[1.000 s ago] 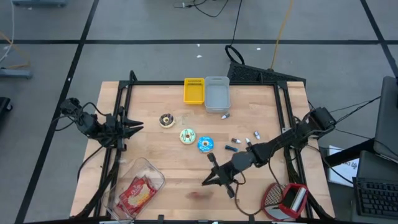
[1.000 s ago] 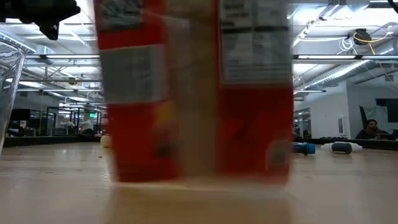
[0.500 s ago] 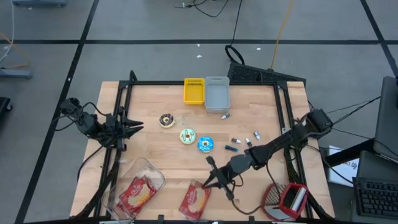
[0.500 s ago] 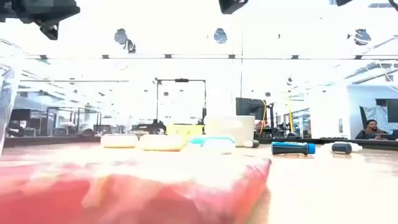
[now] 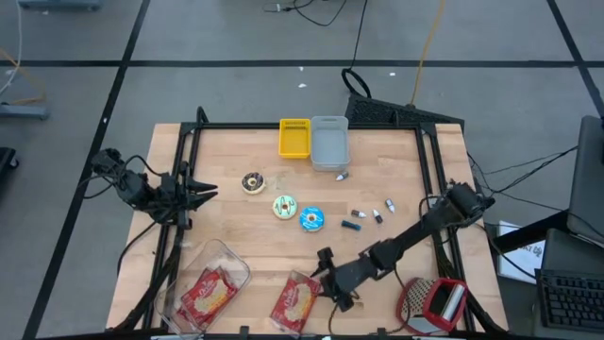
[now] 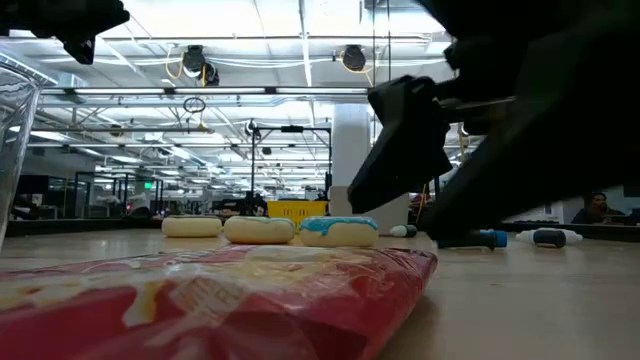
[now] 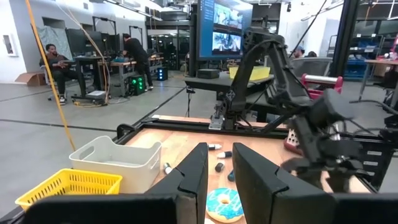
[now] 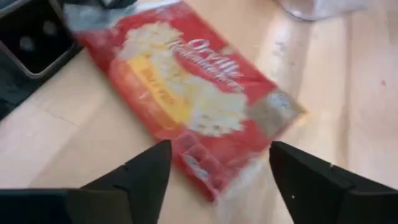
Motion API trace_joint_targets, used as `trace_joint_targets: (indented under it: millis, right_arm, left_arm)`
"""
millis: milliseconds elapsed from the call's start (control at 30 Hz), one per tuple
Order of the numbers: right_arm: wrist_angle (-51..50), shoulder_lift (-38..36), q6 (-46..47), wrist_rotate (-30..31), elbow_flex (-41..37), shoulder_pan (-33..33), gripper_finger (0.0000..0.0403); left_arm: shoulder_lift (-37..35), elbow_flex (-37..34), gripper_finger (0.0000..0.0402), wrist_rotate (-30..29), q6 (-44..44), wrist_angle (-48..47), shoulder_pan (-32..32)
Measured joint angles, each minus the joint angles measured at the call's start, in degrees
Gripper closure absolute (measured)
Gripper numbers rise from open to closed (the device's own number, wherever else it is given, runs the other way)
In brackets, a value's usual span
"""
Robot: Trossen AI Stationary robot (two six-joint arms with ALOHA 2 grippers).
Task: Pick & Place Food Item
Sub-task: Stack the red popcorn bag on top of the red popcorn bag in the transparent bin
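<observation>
Dropped from the right gripper (image 5: pixel 325 280), the popcorn bag (image 5: pixel 295 303) lies flat just beyond its wide-spread jaws.

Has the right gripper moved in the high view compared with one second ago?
Yes. The right gripper has moved toward the table's near edge, away from the blue donut, and now sits by the red popcorn bag.

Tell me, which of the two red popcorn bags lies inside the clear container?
The left bag lies inside the clear container. The other bag lies bare on the table, beside the right gripper.
</observation>
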Motion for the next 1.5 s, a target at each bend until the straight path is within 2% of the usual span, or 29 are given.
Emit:
trace_joint_targets:
  millis: [167,267,367,433,567,767,800,1100,1333,1400,1500]
  right_arm:
    - [-6.26,6.26,-6.04,6.02,7.51,3.27,0.0130]
    - [-9.38,9.87,-8.83,8.32,12.98,3.70,0.0142]
    - [-11.65,13.03,-9.58,15.65,16.75,3.69,0.0159]
    - [-11.62,14.02,-9.92,17.35,17.44,3.27,0.0175]
    - [-11.75,14.60,-7.52,17.22,17.34,2.22,0.0230]
    - [-12.26,14.68,-2.45,14.93,16.47,1.01,0.0371]
    - [-12.27,14.68,-2.35,15.09,16.46,0.85,0.0385]
    - [-8.74,11.38,0.64,14.57,15.80,-0.26,0.0401]
    - [-4.22,0.71,2.19,14.39,14.55,-0.63,0.0402]
    - [-0.23,-1.64,1.83,14.36,11.89,-1.29,0.0402]
    - [10.81,-5.69,-1.28,14.32,4.91,-2.69,0.0402]
  left_arm:
    - [0.00,0.00,0.0327,0.00,-0.12,0.00,0.00]
    - [-0.01,0.00,0.0327,0.00,-0.15,0.06,0.00]
    - [-0.02,0.00,0.0327,0.05,-1.89,0.03,0.00]
    - [0.00,0.00,0.0327,0.05,-4.00,-0.05,0.02]
    - [0.00,0.00,0.0327,0.07,-7.31,-0.03,0.01]
    - [0.00,0.00,0.0327,0.07,-7.35,0.00,0.02]
    - [0.00,0.00,0.0327,0.07,-7.39,0.00,0.01]
    - [0.00,0.00,0.0327,0.03,-7.38,0.00,0.00]
    - [0.00,0.00,0.0327,0.00,-7.46,0.90,0.02]
    - [0.00,0.00,0.0327,-0.11,-7.31,1.77,0.00]
    - [0.00,0.00,0.0327,-0.33,-7.57,2.84,0.00]
